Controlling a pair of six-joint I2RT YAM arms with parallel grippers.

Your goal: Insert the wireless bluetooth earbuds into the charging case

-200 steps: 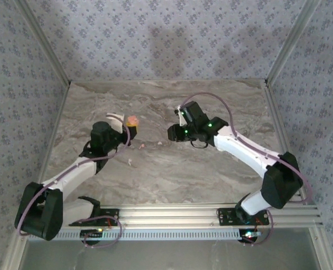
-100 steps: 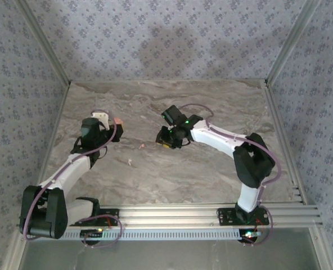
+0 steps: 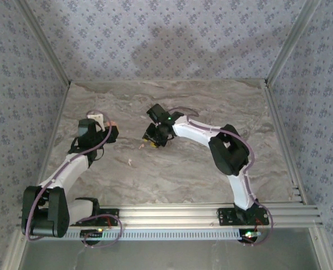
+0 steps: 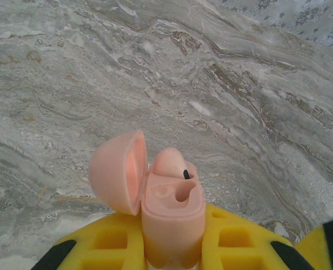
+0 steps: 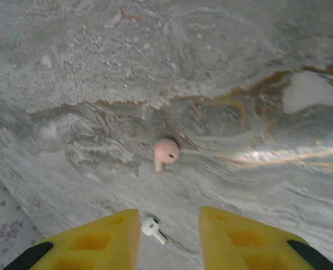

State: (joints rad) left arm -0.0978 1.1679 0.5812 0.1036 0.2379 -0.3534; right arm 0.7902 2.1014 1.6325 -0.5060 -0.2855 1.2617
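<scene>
My left gripper [image 4: 172, 250] is shut on the pink charging case [image 4: 172, 216], which stands upright between the yellow fingers with its lid swung open to the left. One pink earbud [image 4: 169, 163] sits in the far slot; the near slot is bare. From above, the left gripper [image 3: 109, 130] holds the case [image 3: 112, 125] at mid-left. My right gripper [image 5: 169, 236] stands open just above the table. A white earbud [image 5: 151, 227] lies between its fingers, close to the left one. A pink earbud [image 5: 166, 152] lies a little farther ahead. The right gripper [image 3: 151, 139] is near the table's middle.
The grey marble table [image 3: 211, 107] is walled by patterned panels [image 3: 166, 39] at the back and sides. A metal rail [image 3: 183, 214] with both arm bases runs along the near edge. A small pale speck [image 3: 130, 163] lies on the table between the arms.
My right arm has swung left and lowered over the loose earbuds. My left gripper has carried the open case a little left.
</scene>
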